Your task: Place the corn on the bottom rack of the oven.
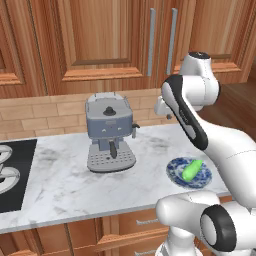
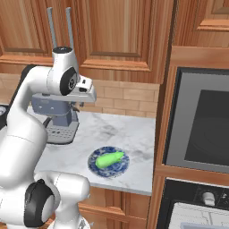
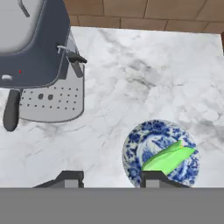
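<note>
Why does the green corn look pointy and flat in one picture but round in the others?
In the hand view the corn renders as flat, sharp-edged green on the plate; in both base views it looks smooth and rounded, with soft, even lighting.

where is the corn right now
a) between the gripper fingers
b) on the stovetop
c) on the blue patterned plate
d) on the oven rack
c: the corn lies on the blue-and-white plate on the marble counter, apart from the gripper seen in the hand view, with the oven off to the side.
</note>
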You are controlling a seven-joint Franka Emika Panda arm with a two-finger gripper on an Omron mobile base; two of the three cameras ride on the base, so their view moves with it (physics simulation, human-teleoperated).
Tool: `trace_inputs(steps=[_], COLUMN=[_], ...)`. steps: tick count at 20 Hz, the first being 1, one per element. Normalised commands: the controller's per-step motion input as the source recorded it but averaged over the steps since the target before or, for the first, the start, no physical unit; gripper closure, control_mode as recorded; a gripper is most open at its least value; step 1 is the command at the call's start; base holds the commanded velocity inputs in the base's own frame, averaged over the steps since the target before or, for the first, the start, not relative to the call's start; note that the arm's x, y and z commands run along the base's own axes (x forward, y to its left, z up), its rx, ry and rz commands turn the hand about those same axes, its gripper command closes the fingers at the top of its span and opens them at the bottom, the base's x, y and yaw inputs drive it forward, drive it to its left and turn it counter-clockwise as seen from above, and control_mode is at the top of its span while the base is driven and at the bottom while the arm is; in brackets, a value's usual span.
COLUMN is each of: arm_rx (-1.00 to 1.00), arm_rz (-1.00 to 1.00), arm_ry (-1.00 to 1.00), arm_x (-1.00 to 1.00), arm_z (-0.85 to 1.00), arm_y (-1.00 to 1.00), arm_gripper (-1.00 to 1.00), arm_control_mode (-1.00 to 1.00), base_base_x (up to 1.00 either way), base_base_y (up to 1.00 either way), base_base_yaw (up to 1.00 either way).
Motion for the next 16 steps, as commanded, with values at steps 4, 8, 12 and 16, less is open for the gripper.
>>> trace_inputs(steps=[4, 8, 12, 16], arm_rx=[0.04, 0.01, 0.01, 0.08], arm_rz=[-0.13, -0.32, -0.6, -0.63], arm_ry=[0.0, -0.01, 0.04, 0.07], arm_x=[-0.23, -0.63, -0.19, -0.01], arm_z=[-0.12, -0.34, -0.71, -0.83], arm_y=[-0.02, -0.11, -0.52, -0.77], arm_gripper=[-1.0, -1.0, -1.0, -1.0], arm_control_mode=[-1.0, -1.0, -1.0, -1.0], base_base_x=[0.0, 0.0, 0.0, 0.0], base_base_y=[0.0, 0.0, 0.0, 0.0], base_base_yaw=[0.0, 0.0, 0.0, 0.0])
